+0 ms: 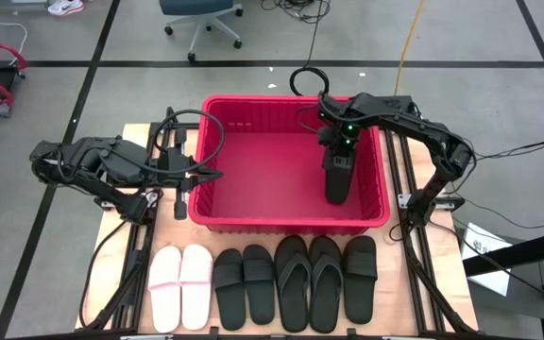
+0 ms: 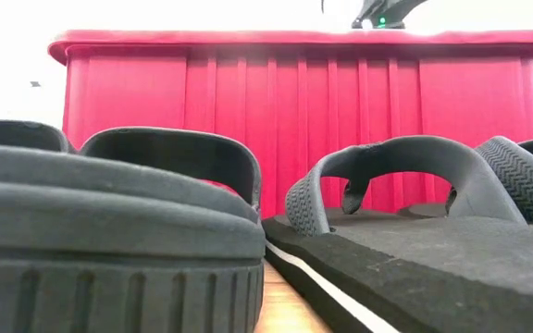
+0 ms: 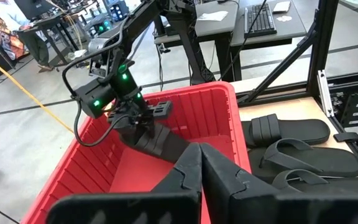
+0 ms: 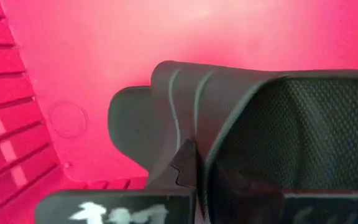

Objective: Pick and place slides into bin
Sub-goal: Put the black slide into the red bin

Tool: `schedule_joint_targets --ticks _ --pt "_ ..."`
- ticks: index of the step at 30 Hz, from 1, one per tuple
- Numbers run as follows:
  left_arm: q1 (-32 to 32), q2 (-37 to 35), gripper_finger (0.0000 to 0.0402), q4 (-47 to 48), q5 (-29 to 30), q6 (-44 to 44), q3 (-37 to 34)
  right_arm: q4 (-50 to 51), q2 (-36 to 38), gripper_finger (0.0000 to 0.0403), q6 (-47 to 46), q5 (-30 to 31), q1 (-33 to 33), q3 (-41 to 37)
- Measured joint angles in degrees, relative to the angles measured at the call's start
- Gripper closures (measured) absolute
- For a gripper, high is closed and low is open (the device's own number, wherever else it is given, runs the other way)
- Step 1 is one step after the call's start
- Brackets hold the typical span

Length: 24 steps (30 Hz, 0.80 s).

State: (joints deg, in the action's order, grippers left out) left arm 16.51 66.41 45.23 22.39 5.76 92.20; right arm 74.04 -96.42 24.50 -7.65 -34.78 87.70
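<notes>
The red bin (image 1: 253, 225) stands mid-table. My right gripper (image 1: 336, 144) hangs inside it toward its right wall, pointing down and shut on a black wide-strap slide (image 1: 336, 179), also seen in the left wrist view (image 3: 160, 142). On the table along the bin's near wall, soles down, lie a pale pink pair (image 1: 180, 283), a black wide-strap pair (image 1: 244, 283), a black thong pair (image 1: 310, 283) and one black wide-strap slide (image 1: 360, 272). My left gripper (image 1: 206, 173) waits shut at the bin's left rim, holding nothing. My right gripper pinches the slide's wide strap at its edge (image 4: 188, 140) between its two fingers, coming from above. The slide hangs below the fingers, slanting down toward the bin's near wall. Its lower end (image 4: 126, 121) is close to the bin's floor; whether it touches I cannot tell.
The bin's floor (image 1: 263, 170) is bare left of the held slide. Dark cables (image 1: 173, 142) loop by the left arm. Metal frame rails (image 1: 399, 203) run along the table's right side. Desks and a monitor stand (image 3: 191, 50) show beyond the table.
</notes>
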Motion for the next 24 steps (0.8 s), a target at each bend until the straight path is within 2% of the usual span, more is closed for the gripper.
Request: schedule_joint_targets --ticks 5,13,20,24 --pt "0.0 0.0 0.0395 0.0 0.0 0.0 0.0 -3.14 0.09 0.0399 4.41 0.09 -1.27 -2.48" --pt "0.0 0.0 0.0397 0.0 0.0 0.02 0.0 -14.41 -0.02 0.0399 8.98 3.23 -1.43 -10.98" --pt "0.0 0.0 0.04 0.0 0.0 0.02 0.0 -15.02 0.04 0.0397 9.21 3.2 -1.64 -11.65" --pt "0.0 0.0 0.0395 0.02 0.0 0.02 0.0 -15.57 0.19 0.0382 9.23 3.22 -1.64 -11.7"
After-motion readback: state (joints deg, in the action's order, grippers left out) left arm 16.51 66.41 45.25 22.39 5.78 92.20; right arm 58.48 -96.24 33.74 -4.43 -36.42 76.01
